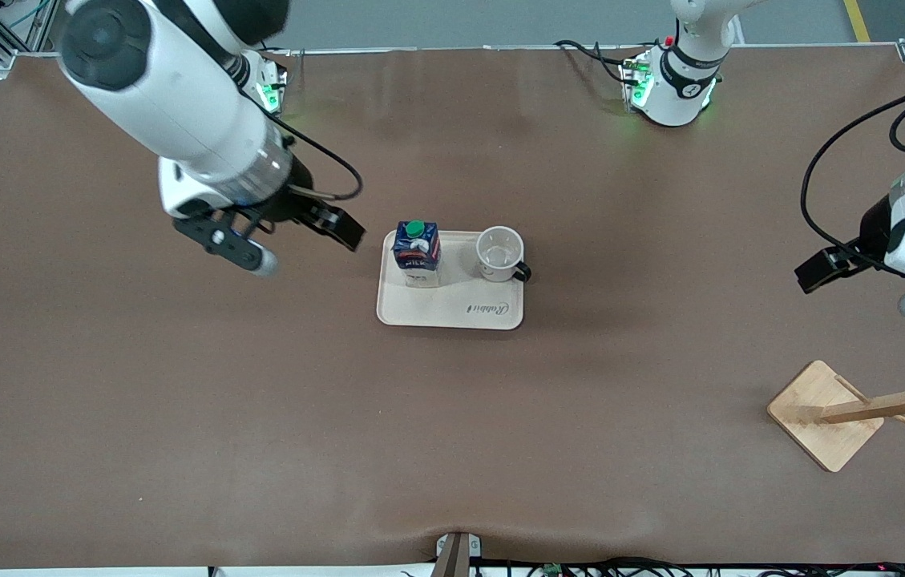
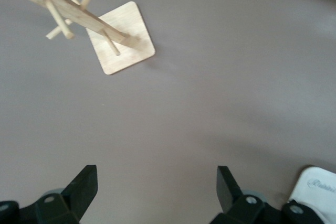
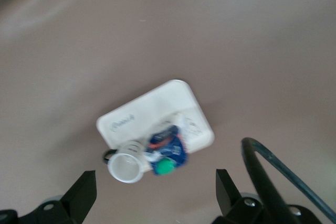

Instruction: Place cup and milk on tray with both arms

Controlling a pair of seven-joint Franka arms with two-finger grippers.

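The cream tray (image 1: 452, 308) lies mid-table. The dark blue milk (image 1: 417, 252) with a green cap stands upright on it, at the side toward the right arm's end. The white cup (image 1: 500, 254) stands upright beside it on the tray, black handle pointing toward the left arm's end. My right gripper (image 1: 280, 240) is open and empty, in the air over bare table beside the tray. Its wrist view shows the tray (image 3: 152, 108), milk (image 3: 168, 153) and cup (image 3: 126, 167) below the gripper (image 3: 156, 187). My left gripper (image 1: 873, 287) is open and empty over the table near the left arm's end; it also shows in the left wrist view (image 2: 156, 182).
A wooden mug rack (image 1: 825, 413) with pegs stands on a square base near the left arm's end, nearer the front camera than the left gripper. It also shows in the left wrist view (image 2: 121, 43), as does a tray corner (image 2: 320, 184). A black cable (image 3: 273, 171) hangs by the right gripper.
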